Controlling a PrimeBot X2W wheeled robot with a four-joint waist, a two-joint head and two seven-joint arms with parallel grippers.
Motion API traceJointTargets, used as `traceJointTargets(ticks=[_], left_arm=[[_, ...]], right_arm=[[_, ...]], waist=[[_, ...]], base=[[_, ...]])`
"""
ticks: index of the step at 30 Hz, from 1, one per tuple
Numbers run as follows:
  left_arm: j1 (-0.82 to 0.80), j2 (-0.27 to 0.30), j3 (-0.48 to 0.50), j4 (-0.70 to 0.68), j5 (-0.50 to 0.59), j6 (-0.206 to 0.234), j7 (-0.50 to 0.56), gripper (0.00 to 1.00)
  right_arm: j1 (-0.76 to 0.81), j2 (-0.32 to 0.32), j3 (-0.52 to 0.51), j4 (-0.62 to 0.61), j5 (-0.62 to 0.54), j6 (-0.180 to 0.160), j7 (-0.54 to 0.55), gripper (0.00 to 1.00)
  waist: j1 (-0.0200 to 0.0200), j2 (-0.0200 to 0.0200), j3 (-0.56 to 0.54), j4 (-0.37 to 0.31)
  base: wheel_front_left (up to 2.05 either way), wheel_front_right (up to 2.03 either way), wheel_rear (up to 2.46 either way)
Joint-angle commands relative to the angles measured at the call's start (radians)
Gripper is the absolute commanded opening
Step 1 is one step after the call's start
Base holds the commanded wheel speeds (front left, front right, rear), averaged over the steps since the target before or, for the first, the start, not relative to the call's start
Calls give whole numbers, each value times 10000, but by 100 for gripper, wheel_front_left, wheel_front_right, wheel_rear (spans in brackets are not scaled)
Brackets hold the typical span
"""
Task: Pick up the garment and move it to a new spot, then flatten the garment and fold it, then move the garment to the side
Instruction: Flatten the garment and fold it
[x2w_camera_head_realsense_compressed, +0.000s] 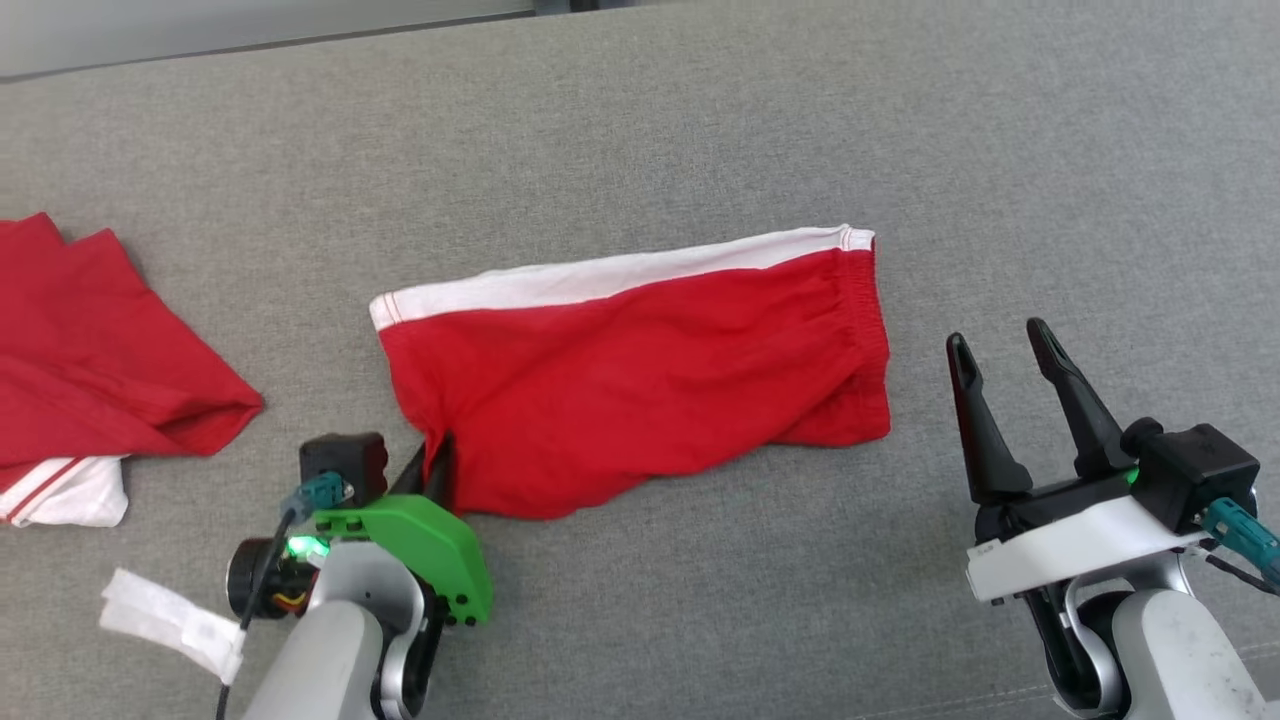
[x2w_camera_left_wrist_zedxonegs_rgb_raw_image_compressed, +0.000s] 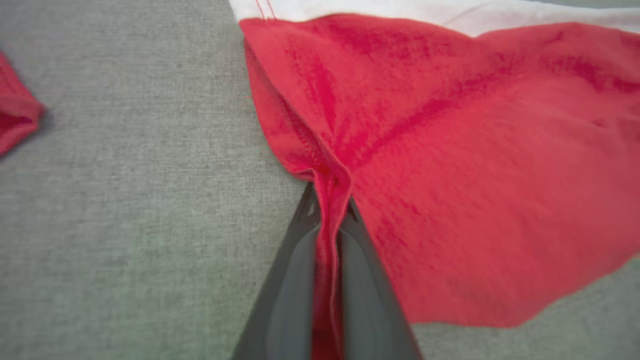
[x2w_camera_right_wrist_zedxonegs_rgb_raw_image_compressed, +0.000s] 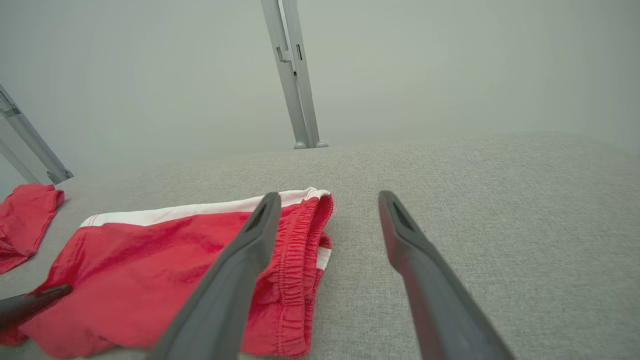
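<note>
Your garment (x2w_camera_head_realsense_compressed: 640, 380) is a pair of red shorts with a white band along its far edge, lying mostly flat near the middle of the grey fabric surface (x2w_camera_head_realsense_compressed: 700, 100). The gathered elastic waistband faces the surface's right edge and the leg hem faces its left. It looks folded double, though the layers are hard to tell apart. Its near-left corner is bunched up, pinched between the closed fingers of the left gripper (x2w_camera_head_realsense_compressed: 437, 455)
</note>
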Motion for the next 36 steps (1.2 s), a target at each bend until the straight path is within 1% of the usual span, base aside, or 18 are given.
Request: traceJointTargets(ticks=[1,2,3,4,6,10,14,17,19,23,31,36], left_arm=[[535,39,37,-358,-90,221,121,0],[665,48,86,-688,-86,330,40,0],[772,24,127,-1088,-65,439,-114,21],[861,-16,138,-1365,-46,489,-290,100],[1052,1,202,-1815,61,583,-767,100],[1097,132,529,-2547,440,801,-2323,100],[1155,396,877,-2987,618,876,-3095,100],[1354,677,1078,-3176,742,906,-3234,100],[1420,900,1207,-3313,788,835,-3288,100],[1645,1196,1173,-3404,925,811,-3221,100],[1555,1282,1047,-3605,953,775,-3177,100],[1124,1253,1001,-3789,992,762,-3219,100]], right_arm=[[157,-70,-49,-73,-23,1,88,100],[184,-73,-71,-115,-30,1,125,100],[238,-74,-91,-148,-57,1,177,100],[275,-68,-108,-175,-77,1,234,100],[276,-46,-217,-255,-139,1,321,100],[257,24,-398,-449,-289,1,536,100],[313,5,-518,-685,-416,1,782,100],[366,-23,-595,-854,-468,1,937,100],[428,-48,-647,-963,-480,1,1022,100],[514,-42,-776,-1084,-452,1,1113,100],[658,80,-989,-1263,-578,1,1317,100],[320,-61,-968,-901,-527,1,1469,100]], waist=[[0,0,-175,148],[0,0,-188,168],[0,0,-206,185],[0,0,-232,198],[0,0,-282,206],[0,0,-428,266],[0,0,-600,357],[0,0,-695,425],[0,0,-739,457],[0,0,-776,518],[0,0,-675,632],[0,0,-236,812]], base=[[0,0,0],[0,0,0],[0,0,0],[0,0,0],[0,0,0],[0,0,0],[0,0,0],[0,0,0],[0,0,0],[0,0,0],[0,0,0],[0,0,0]])
